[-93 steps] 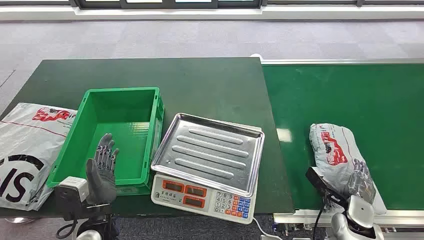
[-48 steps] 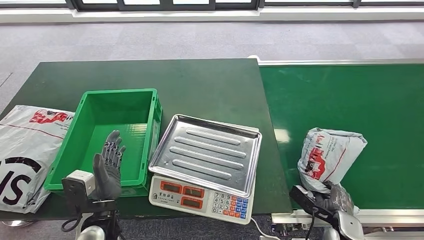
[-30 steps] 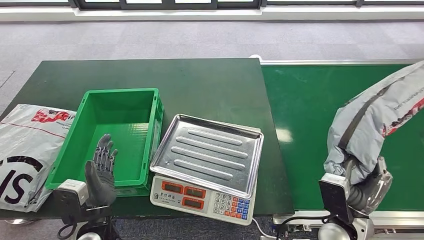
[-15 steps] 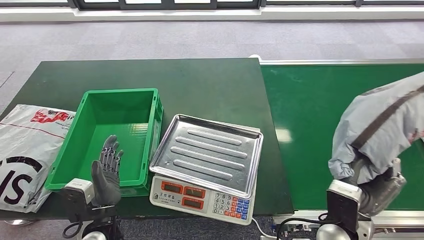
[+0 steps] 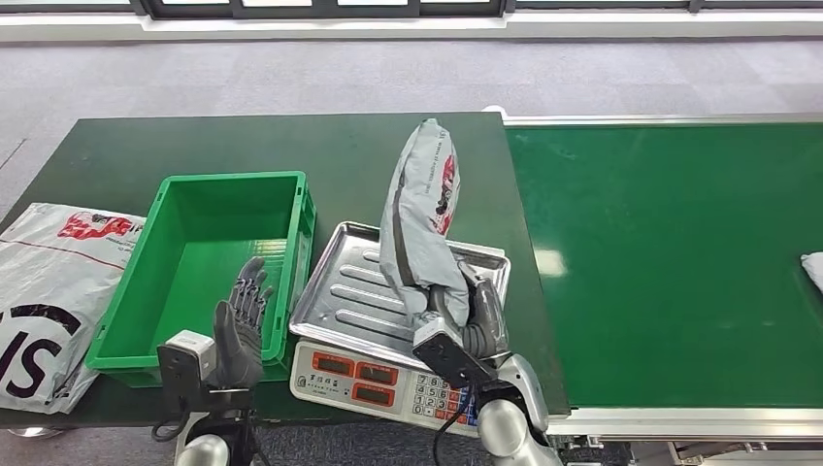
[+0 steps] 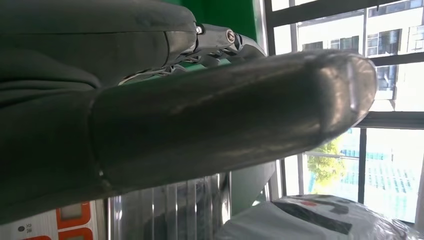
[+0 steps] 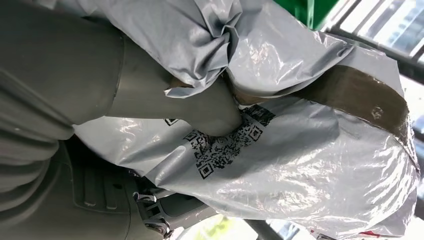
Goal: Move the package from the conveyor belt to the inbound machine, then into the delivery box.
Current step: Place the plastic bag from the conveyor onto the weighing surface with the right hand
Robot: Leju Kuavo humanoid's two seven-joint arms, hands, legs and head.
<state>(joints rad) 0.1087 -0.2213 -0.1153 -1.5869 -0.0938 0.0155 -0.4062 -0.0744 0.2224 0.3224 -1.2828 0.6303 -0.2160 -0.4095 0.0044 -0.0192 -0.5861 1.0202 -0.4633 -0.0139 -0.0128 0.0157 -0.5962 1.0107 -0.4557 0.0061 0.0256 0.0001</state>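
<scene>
The package [image 5: 422, 209], a grey poly mailer, stood nearly on end above the scale's steel tray [image 5: 364, 291], its lower end wrapped in the right robot hand [image 5: 473, 316] at the tray's near edge. The right wrist view showed the thumb pressed into the crinkled film beside a printed code, so the grip looked firm. Nearer the camera on the other side, the left robot hand [image 5: 241, 320] hovered with fingers spread and holding nothing, over the near part of the green delivery box [image 5: 303, 223]. The step looked to be setting the parcel on the inbound machine: best to lower and tip it flat onto the tray's middle before letting go, so it didn't topple off. Further out, the conveyor belt [image 5: 670, 252] stretched away beside the dark green surface [image 5: 243, 141].
</scene>
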